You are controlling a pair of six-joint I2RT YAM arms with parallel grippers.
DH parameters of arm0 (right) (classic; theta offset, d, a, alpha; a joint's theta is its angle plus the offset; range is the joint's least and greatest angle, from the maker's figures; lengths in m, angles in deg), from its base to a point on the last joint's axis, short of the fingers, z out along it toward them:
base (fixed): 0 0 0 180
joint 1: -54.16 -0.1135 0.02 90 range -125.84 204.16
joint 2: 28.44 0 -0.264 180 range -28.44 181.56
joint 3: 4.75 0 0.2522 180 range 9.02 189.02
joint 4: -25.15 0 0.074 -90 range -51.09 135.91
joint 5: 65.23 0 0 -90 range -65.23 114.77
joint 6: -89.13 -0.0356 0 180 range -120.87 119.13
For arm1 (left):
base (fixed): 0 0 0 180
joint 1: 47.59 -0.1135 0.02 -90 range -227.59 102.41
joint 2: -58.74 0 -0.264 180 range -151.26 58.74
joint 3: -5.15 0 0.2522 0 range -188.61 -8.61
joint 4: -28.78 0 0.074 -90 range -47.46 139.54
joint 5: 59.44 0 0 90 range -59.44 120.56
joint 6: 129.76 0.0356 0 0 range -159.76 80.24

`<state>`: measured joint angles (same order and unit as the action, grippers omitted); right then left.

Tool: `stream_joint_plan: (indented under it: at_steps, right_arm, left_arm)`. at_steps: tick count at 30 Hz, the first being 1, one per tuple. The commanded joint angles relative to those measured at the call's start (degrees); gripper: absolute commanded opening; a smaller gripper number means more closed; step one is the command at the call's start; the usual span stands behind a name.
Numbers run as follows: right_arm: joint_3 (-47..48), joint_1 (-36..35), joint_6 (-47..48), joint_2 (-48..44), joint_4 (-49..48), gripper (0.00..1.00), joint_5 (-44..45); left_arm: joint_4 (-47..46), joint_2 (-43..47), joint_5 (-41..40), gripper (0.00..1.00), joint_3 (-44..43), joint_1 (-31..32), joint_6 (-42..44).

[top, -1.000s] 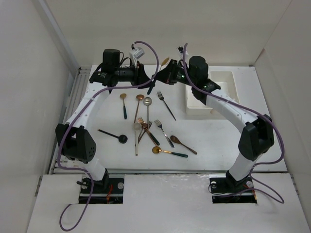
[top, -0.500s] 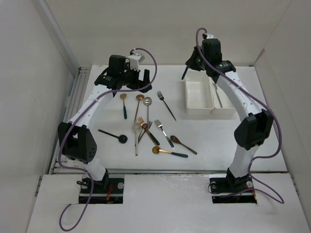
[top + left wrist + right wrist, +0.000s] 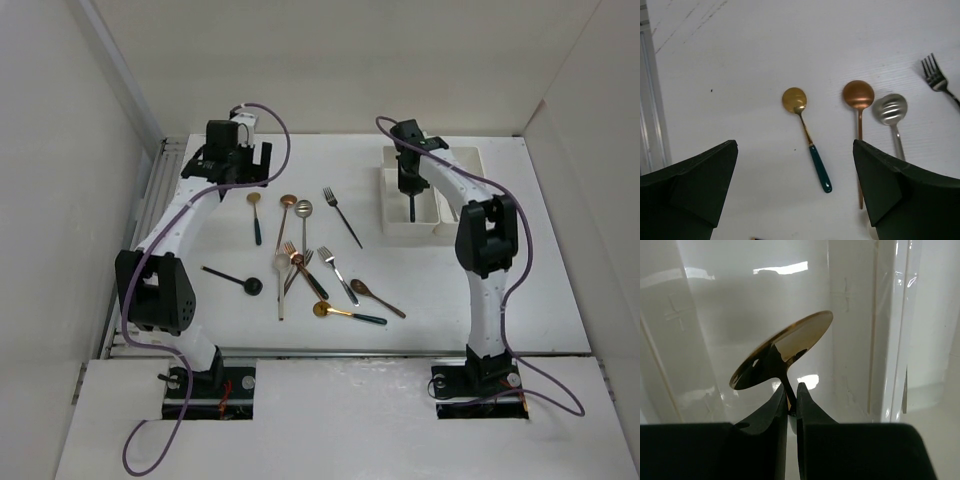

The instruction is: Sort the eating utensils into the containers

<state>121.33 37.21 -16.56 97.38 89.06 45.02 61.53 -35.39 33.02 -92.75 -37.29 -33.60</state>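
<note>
right tool (image 3: 792,401): narrow, pinching the neck of a gold spoon (image 3: 790,342), handle down within left bin of the white containers (image 3: 398,231) | left tool (image 3: 794,150): wide, holding nothing, above counter (image 3: 740,60) over teal-handled spoon (image 3: 812,150), copper spoon (image 3: 858,95), slotted silver spoon (image 3: 890,107) | remaining utensils (image 3: 300,265): loose mid-counter

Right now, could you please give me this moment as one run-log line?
left gripper open above teal-handled spoon | right gripper shut on gold spoon over white bins | other utensils on table
</note>
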Motion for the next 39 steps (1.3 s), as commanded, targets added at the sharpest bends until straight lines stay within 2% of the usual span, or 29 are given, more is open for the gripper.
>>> stream_joint_plan:
  at_steps: [1, 3, 5, 7, 9, 10, 12, 13, 15, 18, 23, 27, 31, 32, 35, 36, 39]
  right_arm:
    - [3.6, -0.4, 2.1, 1.1, -0.6, 0.00, 1.7]
    - [4.2, -0.4, 2.1, 2.7, -0.6, 0.00, 0.7]
    - [4.8, 0.2, 2.1, 4.3, -0.6, 0.10, -0.2]
    - [4.8, 0.2, 2.1, 5.0, -0.6, 0.19, -1.0]
    - [5.5, 0.2, 1.6, 5.0, -0.6, 0.22, -1.5]
    - [5.5, 0.2, 1.6, 5.0, -0.6, 0.28, -1.5]
    - [6.0, 0.2, 1.6, 5.0, -0.6, 0.32, -1.5]
    - [6.0, 0.2, 1.6, 5.0, -0.6, 0.34, -1.5]
    - [6.0, 0.2, 1.6, 4.0, -0.6, 0.44, -1.5]
    - [6.0, 0.2, 1.6, 1.5, -0.6, 0.52, -1.5]
    - [4.8, 0.2, 1.6, -3.5, -0.6, 0.54, -1.5]
    - [0.9, 0.2, 1.6, -7.4, -2.0, 0.55, -1.5]
    - [-1.8, 0.2, 1.6, -9.5, -2.5, 0.55, -1.0]
    - [-1.8, 0.2, 1.6, -10.1, -2.5, 0.55, -1.0]
    - [-3.0, 0.2, 1.6, -10.7, -2.5, 0.55, -1.0]
    - [-3.0, 0.2, 1.6, -11.4, -2.5, 0.55, -1.0]
    - [-3.0, 0.2, 1.6, -12.9, -2.5, 0.55, -1.0]
  left_arm:
    - [-2.5, 0.3, -12.3, 1.00, 1.8, 3.1, 3.8]
    - [-3.1, 0.3, -13.9, 1.00, 2.3, 3.1, 3.8]
    - [-4.3, 0.3, -15.1, 1.00, 2.9, 3.1, 1.4]
    - [-3.7, 0.3, -12.8, 1.00, 2.9, 1.7, 0.1]
    - [-3.7, 0.3, -10.0, 1.00, 3.4, 0.3, -4.4]
    - [-3.7, -0.3, -8.4, 1.00, 3.5, -0.2, -4.4]
    - [-4.3, -0.8, -7.8, 1.00, 5.3, -0.2, -3.5]
    - [-5.0, -1.8, -8.6, 0.97, 5.3, -0.2, -1.6]
    - [-4.3, -3.2, -11.4, 0.83, 5.8, 1.2, -1.0]
    - [0.0, -7.6, -10.9, 0.78, 3.6, 2.4, -1.6]
    - [2.9, -14.1, -5.7, 0.74, 2.4, 2.4, -4.1]
    - [3.4, -18.0, -5.7, 0.70, 1.9, 2.4, -4.7]
    - [5.8, -22.1, -6.5, 0.57, -1.1, 2.4, -5.7]
    - [5.8, -22.2, -6.5, 0.50, -1.1, 2.4, -5.7]
    - [6.5, -23.4, -4.0, 0.38, -1.1, 2.4, -5.7]
    - [7.1, -23.4, -3.2, 0.29, -1.1, 2.4, -5.7]
    - [7.7, -23.4, -2.0, 0.11, -0.6, 2.4, -5.7]
